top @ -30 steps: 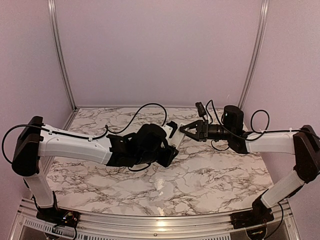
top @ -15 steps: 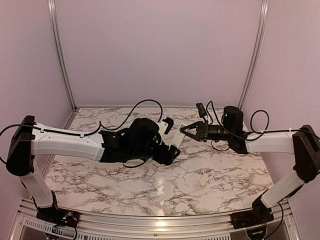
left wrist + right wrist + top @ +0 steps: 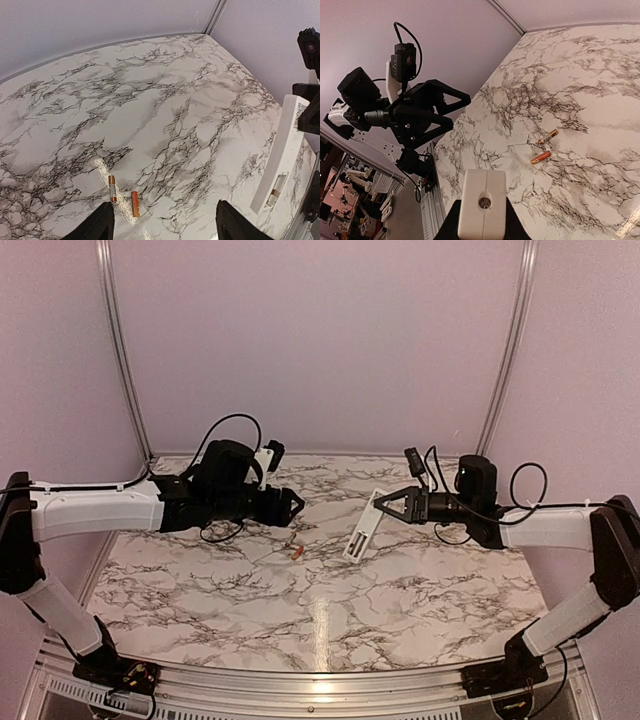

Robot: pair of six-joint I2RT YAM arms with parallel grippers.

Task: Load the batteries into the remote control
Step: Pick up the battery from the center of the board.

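The white remote control (image 3: 361, 531) hangs from my right gripper (image 3: 379, 507), which is shut on its upper end, and slants down toward the table. In the right wrist view its end face (image 3: 481, 202) sits between my fingers. In the left wrist view the remote (image 3: 282, 145) shows its back, with the recessed slot (image 3: 274, 190) open. Two orange-copper batteries (image 3: 297, 551) lie side by side on the marble, seen apart in the left wrist view (image 3: 112, 188) (image 3: 135, 204) and in the right wrist view (image 3: 547, 135) (image 3: 540, 157). My left gripper (image 3: 293, 505) is open and empty, above and left of them.
The marble table (image 3: 420, 590) is walled by lilac panels with metal posts at the back corners. The left arm's black wrist and cable (image 3: 225, 475) hang over the back left. The right wrist's cables (image 3: 440, 485) loop behind the right gripper.
My left arm has pulled back to the left, away from the remote, and its gripper is now open. The two batteries now show on the table. The right gripper alone holds the remote.
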